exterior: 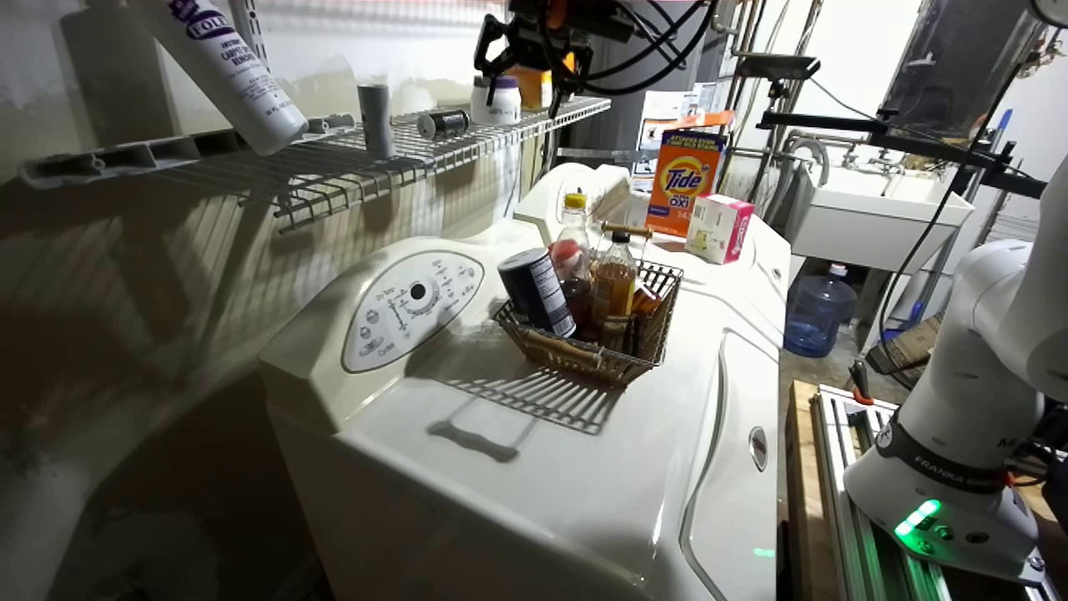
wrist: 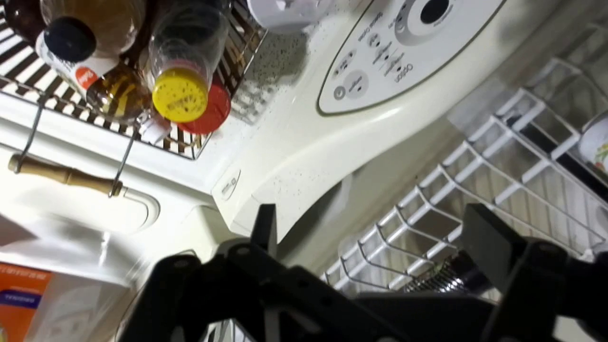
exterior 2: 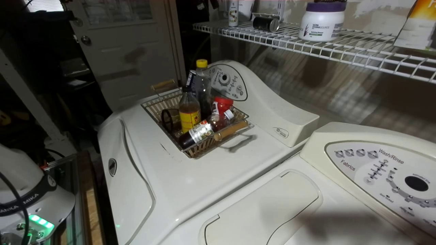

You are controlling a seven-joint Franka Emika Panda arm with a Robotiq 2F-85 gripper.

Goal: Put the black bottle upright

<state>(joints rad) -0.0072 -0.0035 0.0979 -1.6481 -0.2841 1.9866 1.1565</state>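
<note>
The black bottle (exterior: 443, 124) lies on its side on the white wire shelf (exterior: 467, 150). It also shows lying there in an exterior view (exterior 2: 265, 24), beside a white jar with a purple lid (exterior 2: 322, 22). My gripper (exterior: 519, 83) is up at the shelf, above and near the white jar, to the side of the bottle. In the wrist view the gripper (wrist: 377, 237) is open wide with nothing between its fingers. A dark shiny shape (wrist: 468, 274) shows beside the right finger; I cannot tell what it is. The bottle is not clearly seen in the wrist view.
An upright greyish cylinder (exterior: 375, 121) and a tilted white spray can (exterior: 225, 75) are at the shelf. An orange box (exterior: 534, 87) stands behind the jar. Below, a wire basket (exterior: 567, 351) with several bottles sits on the dryer. A Tide box (exterior: 684, 179) stands farther back.
</note>
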